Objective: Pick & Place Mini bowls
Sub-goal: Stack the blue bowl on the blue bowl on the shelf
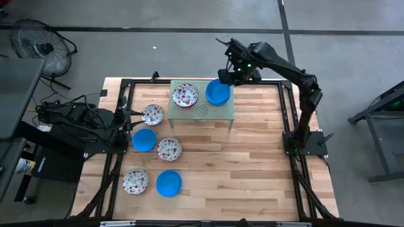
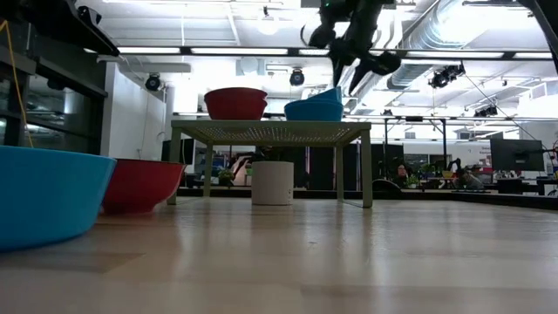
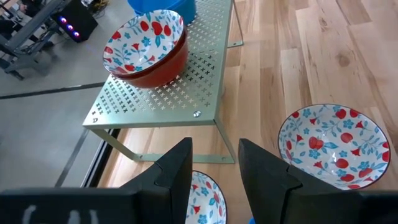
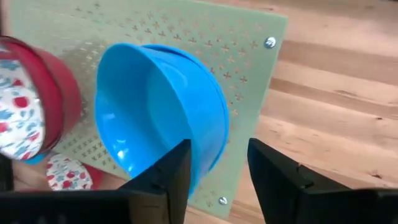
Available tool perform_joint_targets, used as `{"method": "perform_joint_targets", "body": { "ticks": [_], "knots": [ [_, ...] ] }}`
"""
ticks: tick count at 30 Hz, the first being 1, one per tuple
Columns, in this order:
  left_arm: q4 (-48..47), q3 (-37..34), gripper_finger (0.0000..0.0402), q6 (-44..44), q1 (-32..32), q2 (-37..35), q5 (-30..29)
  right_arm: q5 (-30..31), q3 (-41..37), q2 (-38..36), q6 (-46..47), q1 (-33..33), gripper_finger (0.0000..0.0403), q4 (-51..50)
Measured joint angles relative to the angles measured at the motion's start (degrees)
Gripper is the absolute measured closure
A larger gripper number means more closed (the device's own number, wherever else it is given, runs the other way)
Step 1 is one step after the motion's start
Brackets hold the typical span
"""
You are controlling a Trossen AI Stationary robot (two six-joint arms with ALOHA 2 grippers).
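Bright blue bowls (image 1: 218, 93), red-floral white bowls (image 1: 185, 94), pale green rack (image 1: 218, 112).

overhead, table-level, two wrist views, sharing rack (image 1: 203, 101)

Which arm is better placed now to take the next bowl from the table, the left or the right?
Probably the left. The left hand is open, raised near the floral bowls and a blue bowl on the table's left half. The right hand is over the green rack, at the blue stack.
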Motion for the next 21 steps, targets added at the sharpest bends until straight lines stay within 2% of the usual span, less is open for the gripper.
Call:
{"method": "perform_joint_targets", "body": {
  "ticks": [6,10,12,15,17,21],
  "knots": [
    [0.00,0.02,0.0275,0.00,0.00,-0.01,0.10,5.36,0.00,-5.01,-7.52,1.21,0.0296,0.04],
    [0.00,0.01,0.0275,0.00,-0.02,-0.01,0.10,11.79,0.00,-7.32,-12.82,4.59,0.0370,0.08],
    [0.00,0.00,0.0275,0.00,-0.02,-0.01,0.10,13.77,0.00,-7.75,-14.44,6.29,0.0393,0.27],
    [0.00,0.00,0.0275,0.02,-0.02,-0.01,0.08,16.88,0.00,-7.77,-15.26,8.35,0.0398,1.35],
    [0.02,0.00,0.0275,0.03,0.00,0.00,0.04,16.85,-1.77,-8.04,-16.72,9.06,0.0401,4.84],
    [0.07,0.01,0.0275,0.09,-0.01,0.01,-0.32,14.40,-12.69,-11.42,-17.53,9.34,0.0402,16.35]
  ]
}}
